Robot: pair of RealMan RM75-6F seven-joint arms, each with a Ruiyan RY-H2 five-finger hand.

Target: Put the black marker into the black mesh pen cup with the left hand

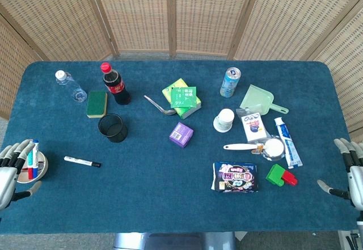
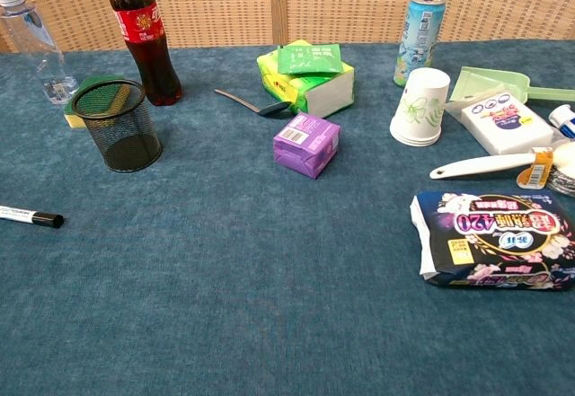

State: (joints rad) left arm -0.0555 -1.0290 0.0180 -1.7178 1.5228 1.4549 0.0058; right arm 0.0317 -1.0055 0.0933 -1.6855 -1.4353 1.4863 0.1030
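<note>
Black marker (image 1: pixel 82 161) lies flat on the table (image 1: pixel 170 204), in front and to the left of the black mesh pen cup (image 1: pixel 113 128). Left hand (image 1: pixel 12 168), further left of the cup, and right hand (image 1: pixel 350 173), far right, both empty, fingers spread.

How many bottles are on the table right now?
2. A clear water bottle stands at the far left of the table; a cola bottle stands upright just right of the green sponge, behind the mesh pen cup.

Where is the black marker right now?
In the head view the black marker lies flat on the table's left side, just in front of the mesh pen cup.
</note>
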